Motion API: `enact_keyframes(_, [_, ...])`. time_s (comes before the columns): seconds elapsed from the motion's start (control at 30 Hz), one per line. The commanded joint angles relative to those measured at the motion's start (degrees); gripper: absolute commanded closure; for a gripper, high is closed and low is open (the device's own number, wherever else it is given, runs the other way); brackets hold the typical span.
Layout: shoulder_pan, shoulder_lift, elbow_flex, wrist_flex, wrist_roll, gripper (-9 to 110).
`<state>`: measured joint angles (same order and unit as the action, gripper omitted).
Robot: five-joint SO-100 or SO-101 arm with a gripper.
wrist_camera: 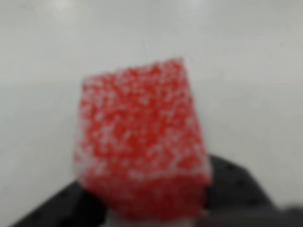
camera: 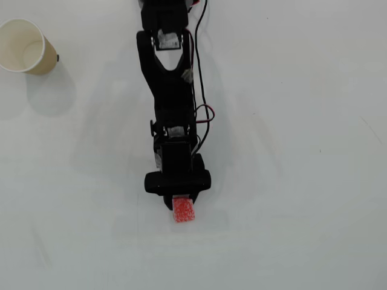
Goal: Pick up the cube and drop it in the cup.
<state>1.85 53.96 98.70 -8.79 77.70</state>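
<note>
Plain white tabletop, place unclear

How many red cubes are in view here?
1. The cube sits at the tip of the arm, near the bottom centre of the overhead view, and fills the wrist view. None shows inside the cup.

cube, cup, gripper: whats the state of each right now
cube: at the gripper's tip, partly hidden under it in the overhead view; fills the blurred wrist view; not in the cup
cup: looks upright, empty, far up-left of the arm in the overhead view
gripper: right at the cube, black parts on both sides of it in the wrist view; open or shut unclear
</note>
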Motion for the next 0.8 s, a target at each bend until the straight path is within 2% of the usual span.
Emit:
enact_keyframes(0.0, [-0.53,14.24,0.44,-0.62,-0.09,94])
enact_keyframes(0.77, [-2.02,48.43,23.73,-0.44,-0.62,94])
